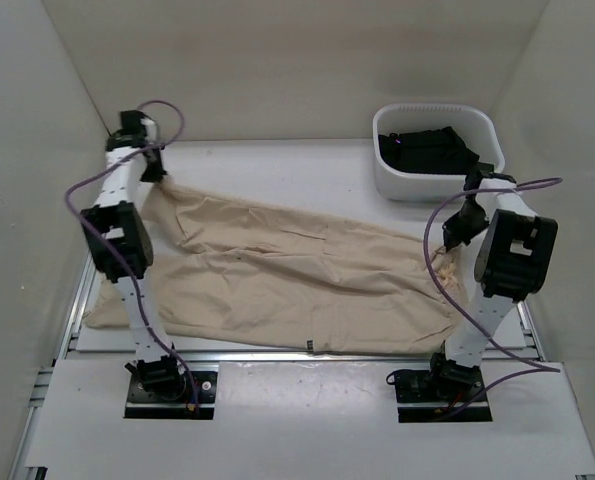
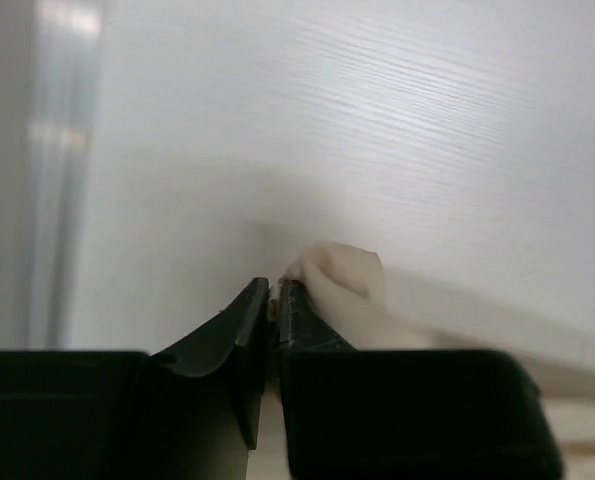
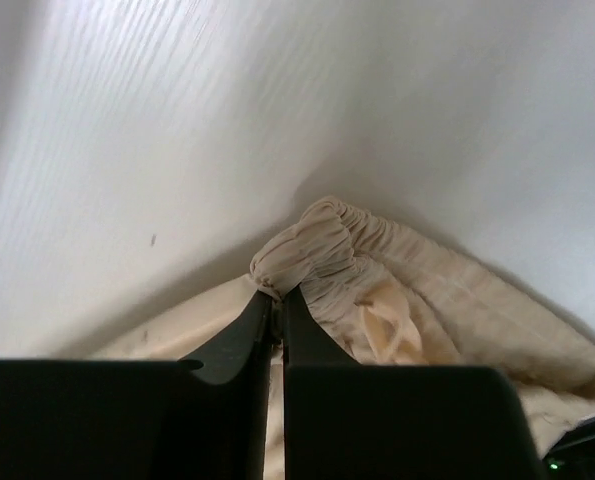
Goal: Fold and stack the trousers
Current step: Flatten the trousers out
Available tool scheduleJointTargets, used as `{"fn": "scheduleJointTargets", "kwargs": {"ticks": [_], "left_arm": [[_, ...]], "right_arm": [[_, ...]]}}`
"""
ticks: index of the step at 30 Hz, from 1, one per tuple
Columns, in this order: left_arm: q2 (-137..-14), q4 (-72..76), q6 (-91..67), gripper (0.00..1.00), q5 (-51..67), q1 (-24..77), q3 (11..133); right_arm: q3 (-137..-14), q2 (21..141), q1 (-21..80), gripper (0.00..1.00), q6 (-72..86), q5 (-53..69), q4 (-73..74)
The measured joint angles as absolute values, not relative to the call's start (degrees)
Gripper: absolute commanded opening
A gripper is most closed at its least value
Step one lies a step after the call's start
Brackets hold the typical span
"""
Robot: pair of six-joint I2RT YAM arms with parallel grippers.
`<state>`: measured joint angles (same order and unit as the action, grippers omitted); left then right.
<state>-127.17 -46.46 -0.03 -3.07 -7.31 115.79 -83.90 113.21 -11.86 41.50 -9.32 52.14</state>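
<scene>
The beige trousers [image 1: 287, 270] lie spread and wrinkled across the white table, reaching from the far left to the right. My left gripper [image 1: 153, 172] is shut on a corner of the trousers at the far left; in the left wrist view a small beige bunch [image 2: 337, 280] sticks out past the closed fingertips [image 2: 274, 292]. My right gripper [image 1: 447, 245] is shut on the gathered elastic waistband [image 3: 322, 245] at the right end of the trousers, the cloth pinched between the fingers [image 3: 275, 300].
A white bin [image 1: 437, 150] holding dark clothing stands at the back right, just beyond my right arm. White walls enclose the table on the left, back and right. A metal rail [image 1: 277, 355] runs along the table's near edge.
</scene>
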Motion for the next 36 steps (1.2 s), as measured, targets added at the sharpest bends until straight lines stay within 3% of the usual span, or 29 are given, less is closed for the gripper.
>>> {"fn": "scheduleJointTargets", "kwargs": {"ticks": [4,6,11,13,14,17,23,36], "left_arm": [[-112.7,-44.5,0.0,0.32,-5.3,-16.2,108.4],[-104.2,-43.9,-0.1,0.32,-7.0,-18.8,101.5],[-87.9,-46.2,0.1,0.44,-8.0,-18.0,82.2],[-85.7,-48.0,0.5,0.73,-7.6,-18.9,75.6],[-85.6,-49.3,0.4,0.79,-7.3,-20.3,73.3],[-87.0,-52.0,0.1,0.86,-6.5,-25.3,70.7],[-96.3,-52.9,0.0,0.9,-2.0,-26.5,86.1],[-136.3,-46.9,0.0,1.0,6.7,-15.6,125.3]], "right_arm": [[-79.9,102.4,-11.7,0.0,39.3,-9.2,51.2],[-78.6,97.4,-11.4,0.0,38.2,-8.8,50.4],[-75.7,91.8,-10.0,0.0,35.7,-7.3,48.9],[-74.1,91.9,-9.5,0.0,34.9,-7.1,48.8],[-73.5,91.9,-9.3,0.0,34.6,-7.1,48.8],[-72.5,91.9,-9.3,0.0,33.6,-7.1,49.2],[-73.4,93.6,-9.3,0.0,32.0,-7.4,49.8],[-77.6,98.8,-9.1,0.0,30.9,-8.8,51.7]]}}
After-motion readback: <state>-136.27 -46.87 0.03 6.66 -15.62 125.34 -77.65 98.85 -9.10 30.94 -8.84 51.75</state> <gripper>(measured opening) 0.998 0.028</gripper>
